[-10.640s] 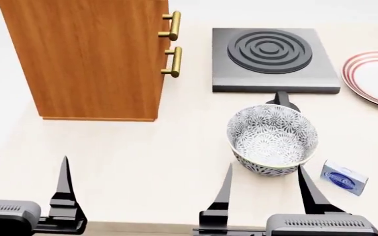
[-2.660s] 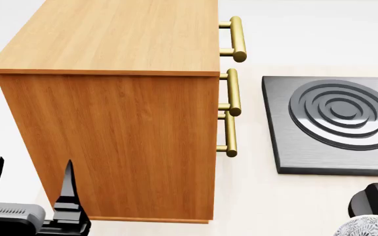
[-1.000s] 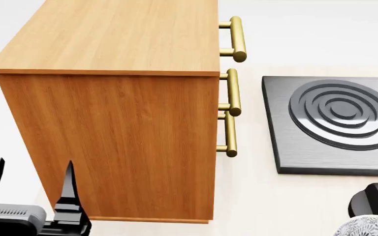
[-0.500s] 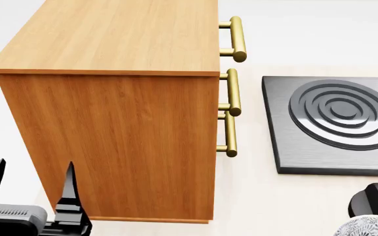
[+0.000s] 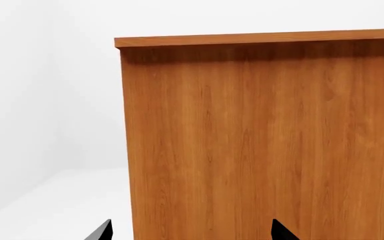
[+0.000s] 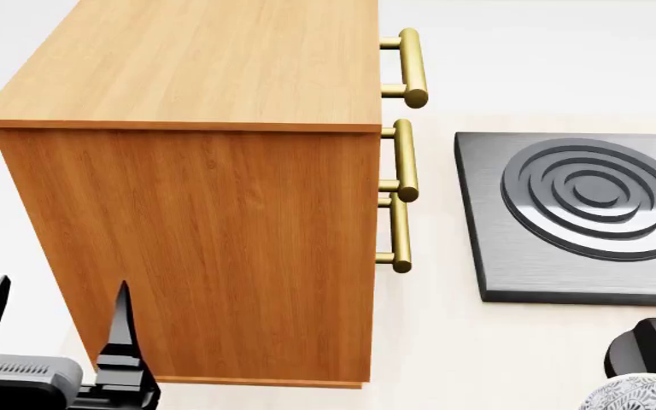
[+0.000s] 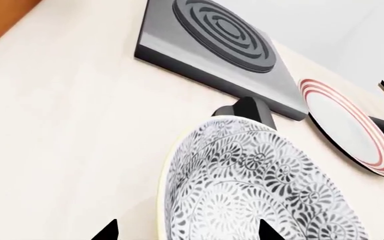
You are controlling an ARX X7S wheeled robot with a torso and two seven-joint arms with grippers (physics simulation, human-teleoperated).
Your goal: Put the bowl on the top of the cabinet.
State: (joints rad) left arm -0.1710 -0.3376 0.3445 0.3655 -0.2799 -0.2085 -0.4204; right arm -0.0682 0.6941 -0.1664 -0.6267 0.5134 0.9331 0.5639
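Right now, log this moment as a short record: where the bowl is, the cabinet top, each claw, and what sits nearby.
bowl: on the counter, only its rim showing at the head view's lower right corner; not on the cabinet
cabinet: upright, top surface bare, three brass handles facing the burner
left claw: open, holding nothing, near the cabinet's side
right claw: tips spread on either side of the bowl's near rim, no grip visible
nearby: grey burner plate; black knob beside the bowl; red-ringed plate
task status: not yet done

kitchen | hob (image 6: 584, 215) | red-ringed plate (image 7: 347, 127) | wooden cabinet (image 6: 208, 179)
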